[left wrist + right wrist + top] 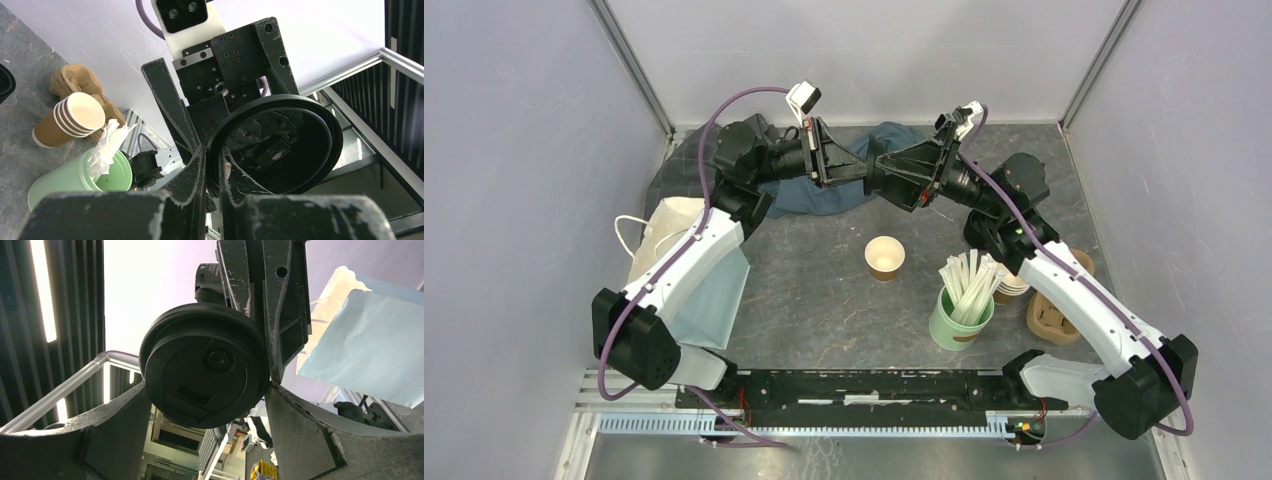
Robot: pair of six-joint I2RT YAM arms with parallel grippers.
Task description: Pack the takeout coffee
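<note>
The paper bag (664, 235) lies at the left, its contents not visible. The left gripper (212, 160) is clamped on the rim of a black lid (280, 145), held aloft. The right gripper (205, 390) straddles that lid, jaws apart. One brown cup (885, 257) stands mid-table, lidless. Judgement: lidding and packing are not yet done.

The round black plastic sip lid (205, 370) is off its cup and held in the air, standing on edge. Its top face shows a small off-centre dimple and a recessed sip slot toward 7 o'clock. The left gripper (212, 155) pinches its rim at about 7 o'clock of the hollow underside. The brown kraft paper cup (884, 257) stands upright and lidless, cream inside, mid-table, with the lid at its 12 o'clock.
</note>
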